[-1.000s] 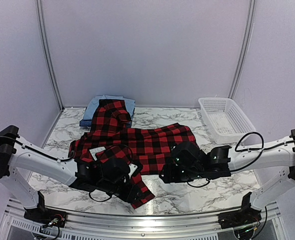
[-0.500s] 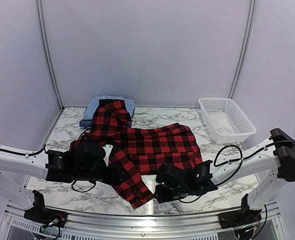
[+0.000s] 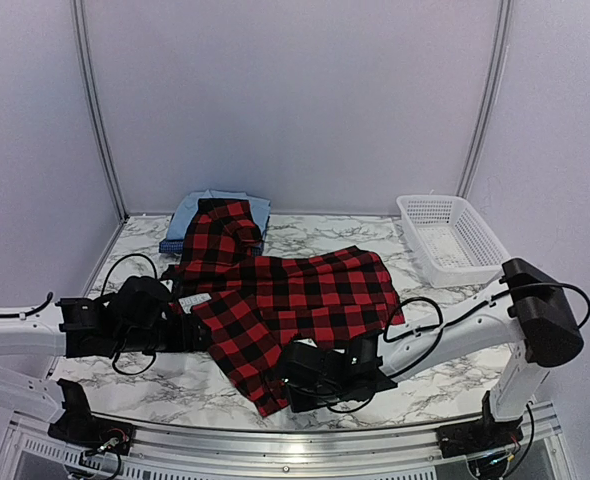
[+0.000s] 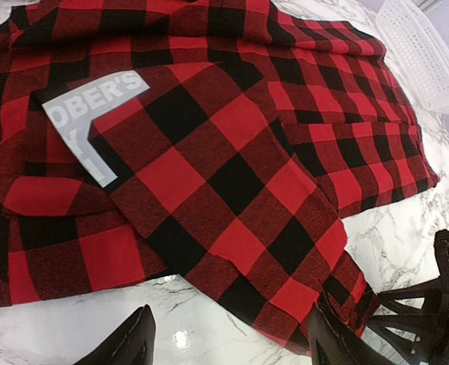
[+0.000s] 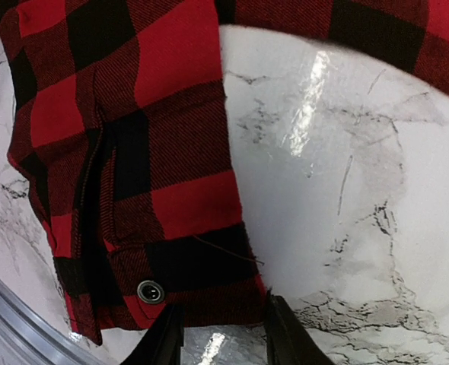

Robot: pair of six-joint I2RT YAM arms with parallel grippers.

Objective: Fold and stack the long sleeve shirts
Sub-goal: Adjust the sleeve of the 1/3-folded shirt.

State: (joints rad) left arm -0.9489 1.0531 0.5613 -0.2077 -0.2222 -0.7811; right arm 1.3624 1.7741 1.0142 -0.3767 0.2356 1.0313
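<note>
From above, the red-and-black plaid shirt (image 3: 305,295) lies spread on the desk (image 3: 445,370). One sleeve (image 3: 245,355) trails right up to the right hand (image 3: 285,382), and the left hand (image 3: 199,335) sits at the shirt's side edge. The light blue shirt (image 3: 220,205) and the dark blue checked shirt (image 3: 172,244) lie stacked well beyond both hands. In the left wrist view the left hand (image 4: 232,346) gapes wide and empty, with the plaid edge just ahead of its fingertips (image 4: 137,334). Closing from here would catch only air. In the right wrist view the right hand (image 5: 221,338) stands part open and holds nothing, the snap-buttoned cuff (image 5: 179,281) just ahead of its tips. A shallow bite on that edge would likely slip once lifted, or the fingers could scrape the desk.
</note>
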